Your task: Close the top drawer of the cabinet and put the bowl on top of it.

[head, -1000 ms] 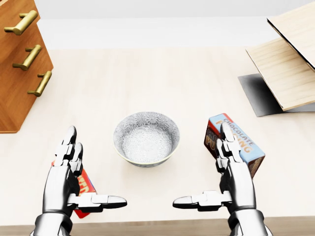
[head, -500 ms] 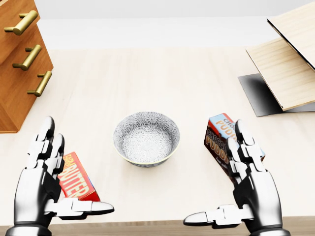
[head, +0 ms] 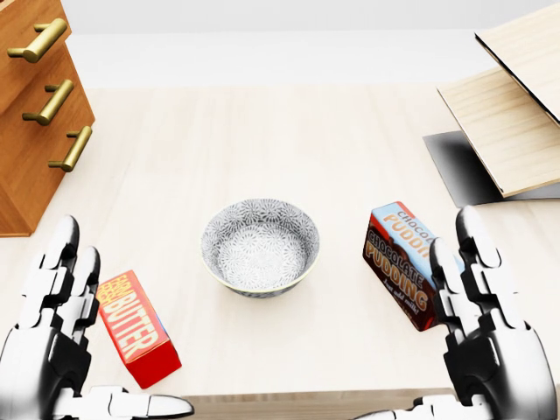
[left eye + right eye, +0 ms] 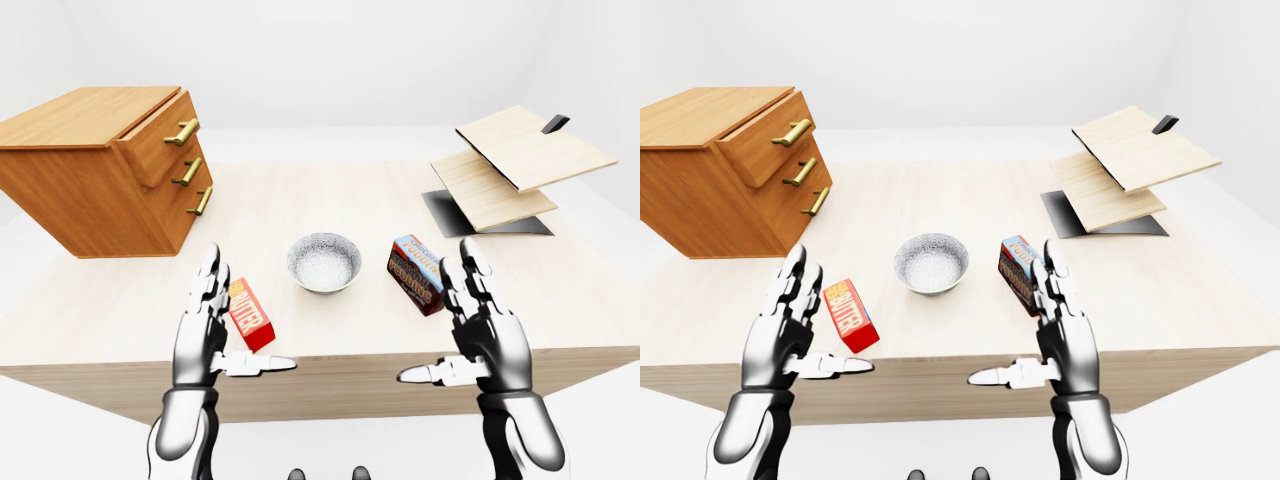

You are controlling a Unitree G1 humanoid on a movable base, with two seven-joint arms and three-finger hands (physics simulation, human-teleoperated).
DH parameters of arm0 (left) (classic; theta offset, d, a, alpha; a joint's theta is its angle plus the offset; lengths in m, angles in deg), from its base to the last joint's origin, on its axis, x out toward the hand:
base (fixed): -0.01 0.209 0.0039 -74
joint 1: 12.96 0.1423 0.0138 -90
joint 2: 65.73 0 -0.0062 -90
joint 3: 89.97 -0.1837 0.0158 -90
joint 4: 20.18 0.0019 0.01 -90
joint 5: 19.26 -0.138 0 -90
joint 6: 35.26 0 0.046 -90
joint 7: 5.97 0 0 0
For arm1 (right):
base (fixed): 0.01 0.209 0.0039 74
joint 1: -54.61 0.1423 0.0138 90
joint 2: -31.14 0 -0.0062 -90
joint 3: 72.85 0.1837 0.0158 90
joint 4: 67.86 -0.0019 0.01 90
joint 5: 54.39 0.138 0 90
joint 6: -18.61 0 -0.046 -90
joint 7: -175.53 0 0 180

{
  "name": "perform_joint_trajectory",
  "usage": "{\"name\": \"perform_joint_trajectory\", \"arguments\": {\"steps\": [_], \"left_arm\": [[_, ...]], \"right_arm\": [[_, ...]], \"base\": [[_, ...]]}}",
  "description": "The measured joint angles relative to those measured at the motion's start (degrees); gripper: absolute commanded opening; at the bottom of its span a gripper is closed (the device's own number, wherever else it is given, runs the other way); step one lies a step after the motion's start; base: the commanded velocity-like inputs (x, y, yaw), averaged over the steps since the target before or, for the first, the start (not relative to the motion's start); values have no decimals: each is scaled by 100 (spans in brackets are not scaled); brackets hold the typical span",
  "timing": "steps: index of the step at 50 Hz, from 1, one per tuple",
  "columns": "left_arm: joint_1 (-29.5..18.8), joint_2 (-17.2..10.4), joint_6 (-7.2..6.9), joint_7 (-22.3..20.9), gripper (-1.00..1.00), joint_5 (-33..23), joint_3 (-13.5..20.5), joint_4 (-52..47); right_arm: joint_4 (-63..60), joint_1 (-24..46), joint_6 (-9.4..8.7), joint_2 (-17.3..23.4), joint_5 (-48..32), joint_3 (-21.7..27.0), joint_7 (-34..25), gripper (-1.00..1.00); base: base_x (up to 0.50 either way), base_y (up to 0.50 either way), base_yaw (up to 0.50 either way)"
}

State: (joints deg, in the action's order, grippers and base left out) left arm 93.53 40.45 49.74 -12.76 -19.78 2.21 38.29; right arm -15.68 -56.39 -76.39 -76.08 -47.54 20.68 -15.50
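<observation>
While the top drawer (image 4: 158, 137) of the wooden cabinet (image 4: 95, 170) is seen sticking out past the two drawers below it at the far left of the left-eye view, nothing inside it can be made out from this angle. The cabinet's flat top is bare wood.

Next over, the left hand (image 4: 205, 330) is held at the near edge of the pale surface (image 4: 330, 190), fingers (image 4: 209, 275) spread wide and pointing up, thumb stuck out sideways, nothing gripped. Just beside it a red butter box (image 3: 137, 326) is lying flat.

Around the middle, the bowl (image 3: 260, 246) is sat upright on the surface, well apart from the cabinet, and it looks empty: only the patterned inside is seen. To its right a chocolate pudding box (image 3: 408, 262) is resting level, turned at an angle, and the right hand (image 3: 486, 337) is held just beside it, also wide open and holding nothing. At the far right, light wooden boards (image 4: 520, 160) are stacked at an angle over a dark mat (image 4: 455, 215).

Compared with a second ago in the head view, both hands have been pulled down and outward toward the bottom corners, so the butter box and the pudding label are now fully uncovered. The bowl, boxes and cabinet haven't shifted at all.
</observation>
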Motion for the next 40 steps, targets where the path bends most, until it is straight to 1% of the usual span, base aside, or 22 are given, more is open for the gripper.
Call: {"name": "perform_joint_trajectory", "arguments": {"steps": [5, 14, 40], "left_arm": [[94, 11, 0, -37, 100, -19, -5, -98], [178, 23, 0, -69, 100, -51, -16, -174], [181, 28, 0, -106, 100, -67, -8, -180]], "right_arm": [[-100, -79, 1, -19, 7, 4, -32, 100], [-167, -155, 10, -33, -1, -20, -48, 100], [-267, -311, 112, -18, 1, -98, -57, 100]], "base": [[10, 0, 0], [23, 0, 0], [26, 0, 0]]}}
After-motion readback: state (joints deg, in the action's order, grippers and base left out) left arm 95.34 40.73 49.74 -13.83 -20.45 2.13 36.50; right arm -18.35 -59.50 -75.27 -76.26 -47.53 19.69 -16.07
